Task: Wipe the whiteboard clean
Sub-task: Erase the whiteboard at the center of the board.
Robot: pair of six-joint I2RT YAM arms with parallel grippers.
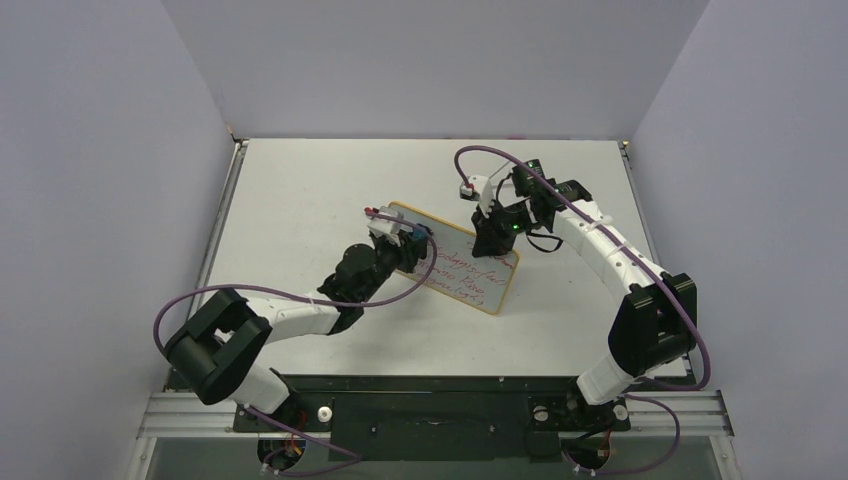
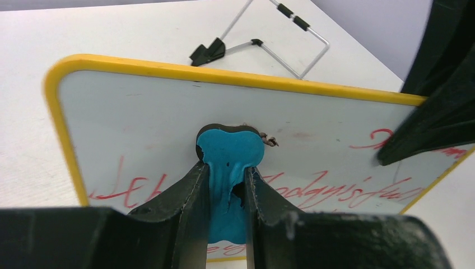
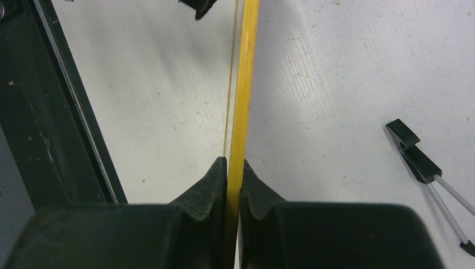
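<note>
The whiteboard [image 1: 470, 272] is a small white panel with a yellow rim and red handwriting, held tilted above the table. My left gripper [image 1: 412, 238] is shut on a blue eraser [image 2: 229, 152], whose black pad presses against the upper middle of the whiteboard [image 2: 134, 117], above the red lines. The left gripper [image 2: 224, 172] pinches the eraser's narrow waist. My right gripper [image 1: 493, 243] is shut on the board's top edge, near its right corner. In the right wrist view the yellow rim of the whiteboard [image 3: 245, 84] runs straight up from between the right gripper [image 3: 234, 163].
A wire stand with black feet [image 2: 263, 42] lies on the table behind the board, and one black foot [image 3: 413, 152] shows at the right. The enclosure's grey walls ring the white table [image 1: 300, 190]. A black rail [image 3: 61, 112] runs along the left.
</note>
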